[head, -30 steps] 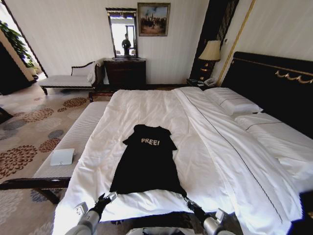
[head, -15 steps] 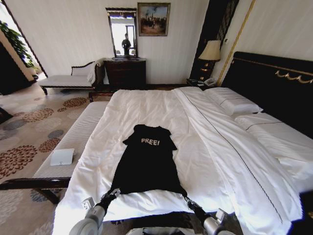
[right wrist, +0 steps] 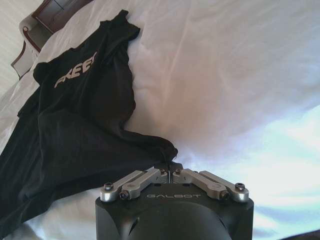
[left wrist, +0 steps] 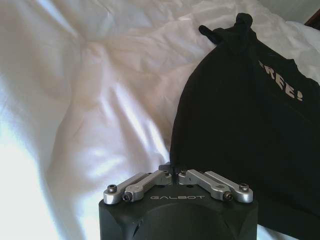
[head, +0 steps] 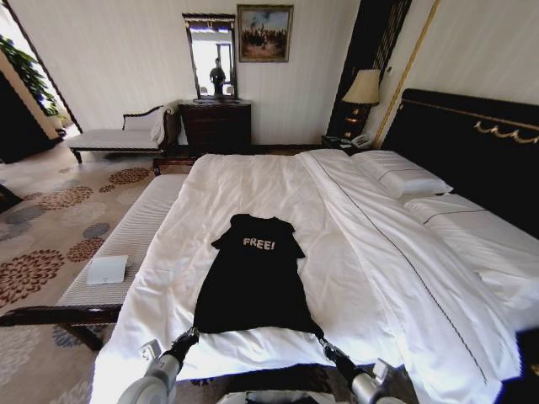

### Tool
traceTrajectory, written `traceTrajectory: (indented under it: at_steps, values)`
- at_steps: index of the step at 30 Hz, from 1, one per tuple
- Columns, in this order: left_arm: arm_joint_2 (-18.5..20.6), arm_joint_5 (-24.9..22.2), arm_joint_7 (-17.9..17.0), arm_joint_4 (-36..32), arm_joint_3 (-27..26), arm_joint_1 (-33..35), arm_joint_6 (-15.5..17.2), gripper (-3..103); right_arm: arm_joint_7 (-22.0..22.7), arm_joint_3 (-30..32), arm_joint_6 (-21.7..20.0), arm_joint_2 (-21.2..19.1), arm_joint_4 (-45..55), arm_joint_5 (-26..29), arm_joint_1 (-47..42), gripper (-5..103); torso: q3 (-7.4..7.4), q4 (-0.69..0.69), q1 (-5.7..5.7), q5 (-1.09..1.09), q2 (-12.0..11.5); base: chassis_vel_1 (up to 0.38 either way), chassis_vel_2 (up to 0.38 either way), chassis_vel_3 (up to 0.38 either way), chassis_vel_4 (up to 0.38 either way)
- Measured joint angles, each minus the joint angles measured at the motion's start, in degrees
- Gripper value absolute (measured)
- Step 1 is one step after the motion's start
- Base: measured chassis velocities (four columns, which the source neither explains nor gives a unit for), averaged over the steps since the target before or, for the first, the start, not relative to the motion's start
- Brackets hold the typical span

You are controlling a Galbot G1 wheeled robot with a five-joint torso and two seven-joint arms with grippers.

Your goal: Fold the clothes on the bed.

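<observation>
The clothes are one black T-shirt (head: pixel 255 278) with white "FREE!" lettering, lying flat with its sleeves out to the sides on the white bed (head: pixel 354 252), hem toward me. My left gripper (head: pixel 187 335) sits at the hem's left corner. In the left wrist view, the left gripper (left wrist: pixel 172 172) is shut at the edge of the black cloth (left wrist: pixel 240 115). My right gripper (head: pixel 322 339) is at the hem's right corner. In the right wrist view, the right gripper (right wrist: pixel 170 171) is shut on a bunched tip of the shirt (right wrist: pixel 80 130).
A pale ribbed bench (head: pixel 135 236) with a white sheet of paper (head: pixel 107 269) runs along the bed's left side. White pillows (head: pixel 400 177) and the dark headboard (head: pixel 472 143) stand to the right. Wide white sheet lies beyond the shirt's collar.
My left gripper moved in to the hem's left corner, then drew slightly back toward me. The right gripper stayed at the right corner.
</observation>
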Motion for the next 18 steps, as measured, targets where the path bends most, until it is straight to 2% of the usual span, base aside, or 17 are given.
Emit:
traceTrajectory:
  at_steps: [5, 18]
  values:
    - [-0.11, -0.16, 0.74, -0.37, -1.23, 1.49, -0.30, 1, 0.82, -0.44, 1.05, 0.25, 0.45, -3.44, -0.01, 0, 0.00, 0.00, 0.00, 0.00, 0.00, 0.000, 0.000, 0.000, 0.000]
    - [-0.52, -0.31, 1.05, -0.58, -1.45, 2.11, -0.60, 1, 2.29, -0.94, 3.81, 0.84, 0.69, -2.72, -0.57, 0, -0.01, 0.00, -0.02, 0.00, 0.02, 0.006, -0.005, -0.006, 0.008]
